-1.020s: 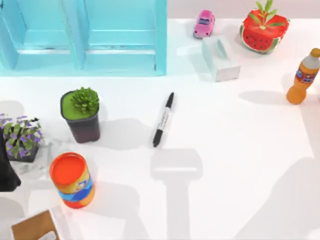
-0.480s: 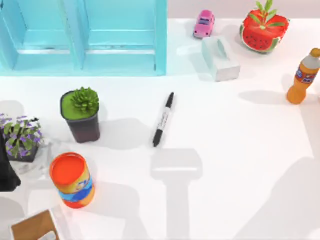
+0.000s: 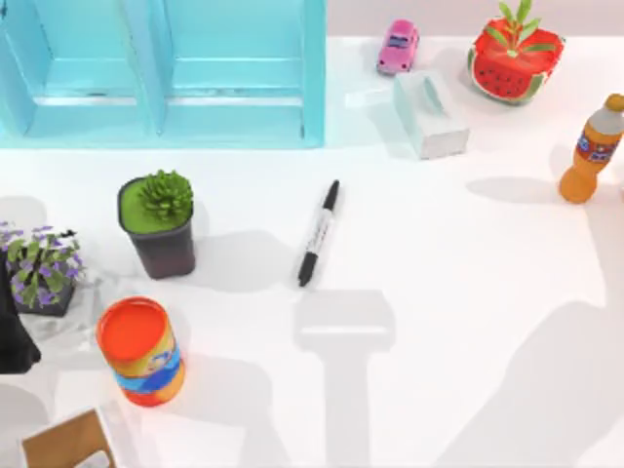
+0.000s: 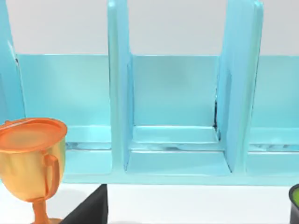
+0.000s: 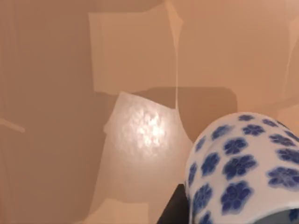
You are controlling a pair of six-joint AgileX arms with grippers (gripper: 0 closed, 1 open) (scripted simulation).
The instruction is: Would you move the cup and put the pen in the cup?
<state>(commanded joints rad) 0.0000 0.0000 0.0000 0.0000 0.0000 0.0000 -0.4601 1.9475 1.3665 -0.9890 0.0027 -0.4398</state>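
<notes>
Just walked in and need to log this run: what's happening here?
The pen lies untouched on the white table, right of the succulent pot. The cup, white with blue flowers, sits close up in the right wrist view. The left wrist view faces the turquoise shelf unit and a gold trophy. The pen isn't in the cup yet.

One pen (image 3: pixel 319 234), one cup (image 5: pixel 243 168), two potted plants (image 3: pixel 158 222).

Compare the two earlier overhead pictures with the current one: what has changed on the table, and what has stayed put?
Only the broad shadow at the table's lower right has spread leftward. The pen, orange can, plant pot and bottle lie as before. Nothing visibly was gripped or released.
</notes>
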